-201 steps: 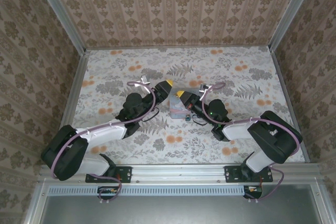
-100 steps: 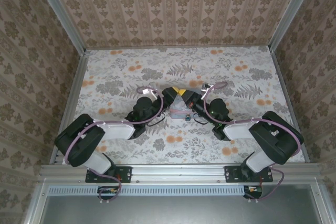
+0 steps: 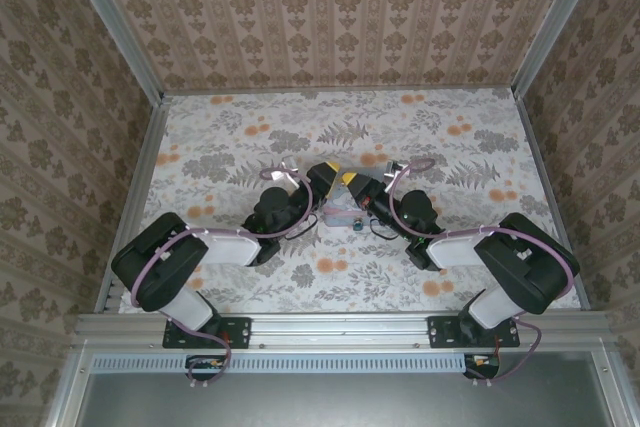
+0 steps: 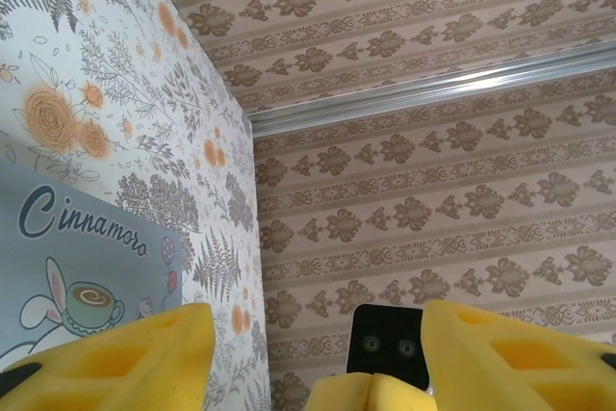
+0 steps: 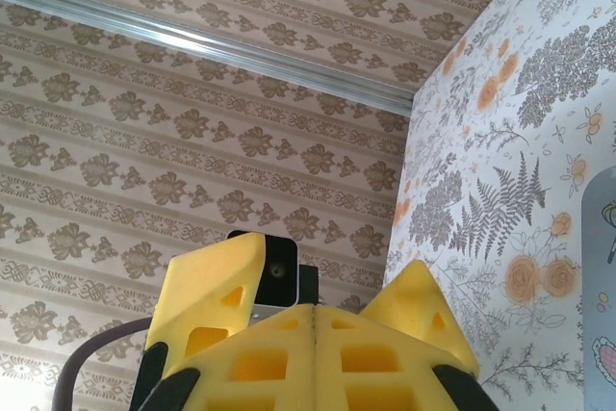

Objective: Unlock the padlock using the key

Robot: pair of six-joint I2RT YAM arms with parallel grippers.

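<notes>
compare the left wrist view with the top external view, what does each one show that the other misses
Left wrist view: the tin's lid up close, with "Cinnamoro" lettering and a cartoon cup readable, and the left fingers standing apart with the right gripper's fingertips in view between them. Top external view: both arms whole, the right fingers close to the left ones by the tin's far edge, and the tiny padlock at the tin's near edge. Shared: the tin, the floral tabletop and the wallpapered walls.
</notes>
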